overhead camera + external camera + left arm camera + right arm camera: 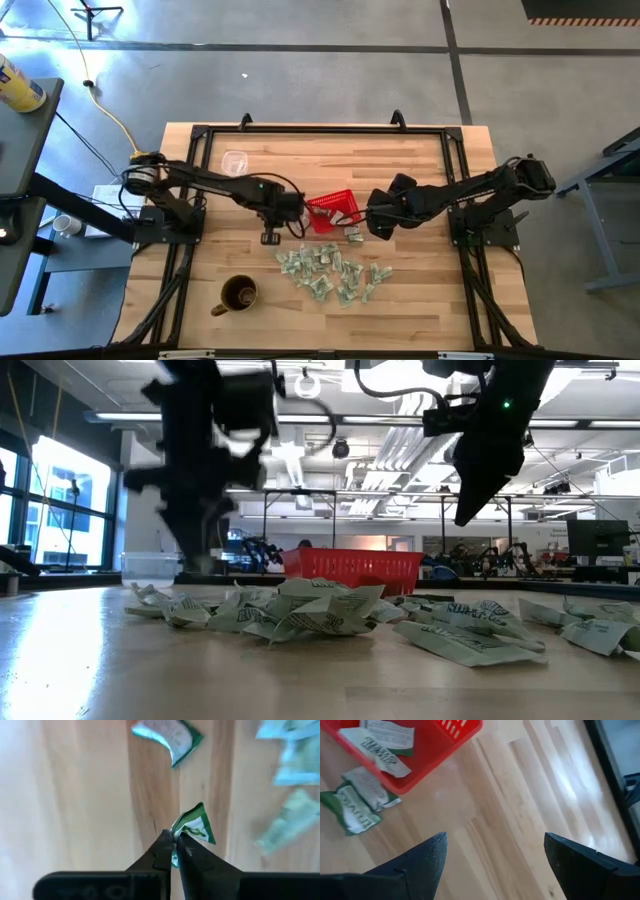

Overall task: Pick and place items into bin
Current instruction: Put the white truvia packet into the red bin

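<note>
Many pale green-and-white packets (330,270) lie in a loose heap on the wooden table, near the front edge in the low view (320,615). The red mesh basket (333,210) stands behind them and holds a few packets (385,740). My left gripper (174,839) hangs over the table just left of the basket (350,570), shut on one packet (194,826). My right gripper (495,852) is open and hovers just right of the basket (427,755), above bare wood. Two packets (357,805) lie beside the basket wall. My left gripper pinches one packet by a corner of its edge (178,831) between the two fingertips (165,845), coming from above and pointing down. The packet is lifted clear of the table and sticks out beyond the tips.
A brown mug (238,294) stands at the near left of the table and a clear plastic cup (234,160) at the far left. A black frame (320,128) runs around the table's edges. Bare wood lies right of the basket.
</note>
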Controlling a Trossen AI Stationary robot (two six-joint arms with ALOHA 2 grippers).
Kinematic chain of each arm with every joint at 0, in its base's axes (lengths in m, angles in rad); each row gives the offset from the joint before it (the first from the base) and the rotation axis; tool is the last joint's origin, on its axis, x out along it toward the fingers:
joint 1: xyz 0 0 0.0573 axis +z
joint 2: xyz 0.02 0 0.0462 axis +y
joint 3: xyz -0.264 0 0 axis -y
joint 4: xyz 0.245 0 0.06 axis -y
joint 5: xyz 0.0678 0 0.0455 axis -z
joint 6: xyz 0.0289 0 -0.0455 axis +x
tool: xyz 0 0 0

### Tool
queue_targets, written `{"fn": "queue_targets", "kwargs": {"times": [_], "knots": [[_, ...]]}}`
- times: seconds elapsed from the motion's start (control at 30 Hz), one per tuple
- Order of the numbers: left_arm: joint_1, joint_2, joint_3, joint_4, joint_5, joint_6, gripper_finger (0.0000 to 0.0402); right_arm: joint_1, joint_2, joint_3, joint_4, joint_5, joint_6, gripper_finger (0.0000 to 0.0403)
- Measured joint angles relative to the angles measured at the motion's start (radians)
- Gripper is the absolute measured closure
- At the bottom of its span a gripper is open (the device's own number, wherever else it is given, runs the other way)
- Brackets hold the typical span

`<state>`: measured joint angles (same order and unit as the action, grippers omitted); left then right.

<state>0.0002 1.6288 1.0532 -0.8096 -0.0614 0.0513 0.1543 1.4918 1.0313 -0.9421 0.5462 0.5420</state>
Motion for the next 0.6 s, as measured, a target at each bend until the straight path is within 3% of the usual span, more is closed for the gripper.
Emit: {"fn": "queue_targets", "kwargs": {"times": [0.1,0.2,0.33,0.5,0.6], "knots": [[0.0,-0.036,0.053,0.061,0.0,0.05,0.0364,-0.004,0.0,0.0,0.0,0.001,-0.004,0.008],[0.003,-0.055,0.075,0.309,0.034,0.118,0.037,-0.004,0.0,0.0,0.0,0.003,-0.002,0.008],[0.031,0.018,0.074,0.466,0.091,0.226,0.0359,-0.001,-0.005,0.0,-0.017,-0.002,0.006,0.008],[0.05,0.086,0.074,0.594,0.152,0.206,0.0237,0.017,-0.022,0.0,-0.075,0.002,0.048,0.008],[0.045,0.091,0.072,0.619,0.12,0.208,0.0161,0.036,-0.04,0.0,-0.113,0.0,0.086,0.008]]}}
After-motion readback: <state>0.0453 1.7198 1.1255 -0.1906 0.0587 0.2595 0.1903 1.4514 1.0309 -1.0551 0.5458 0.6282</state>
